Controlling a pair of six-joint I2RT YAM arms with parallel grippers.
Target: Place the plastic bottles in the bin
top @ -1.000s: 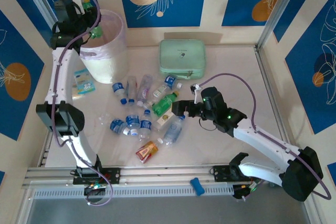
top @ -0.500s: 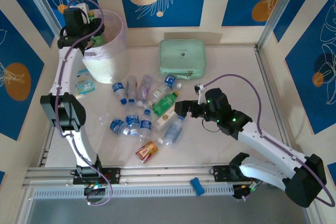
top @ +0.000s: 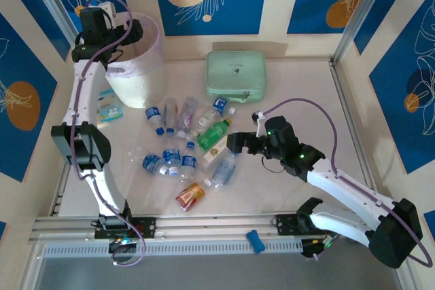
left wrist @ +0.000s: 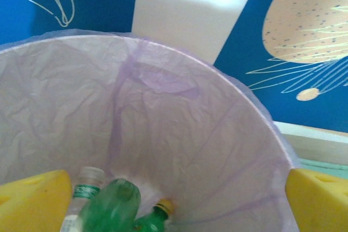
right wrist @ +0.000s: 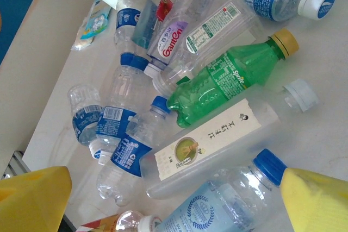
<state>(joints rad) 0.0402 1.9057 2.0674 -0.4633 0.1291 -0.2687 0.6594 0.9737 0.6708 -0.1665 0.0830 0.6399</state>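
L fingers [left wrist: 318, 199] spread wide over bin [left wrist: 179, 134], green bottles [left wrist: 111, 207] inside.

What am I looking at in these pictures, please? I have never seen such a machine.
These are two robot arms bolted to a table. One picture is taken from above; the other two come from a camera on each wrist, so the yellow shapes are its fingers. The left gripper hangs open over the bin, where green bottles lie. The right gripper is open above a pile of bottles on the table. A green case lies behind. Neither gripper holds anything.
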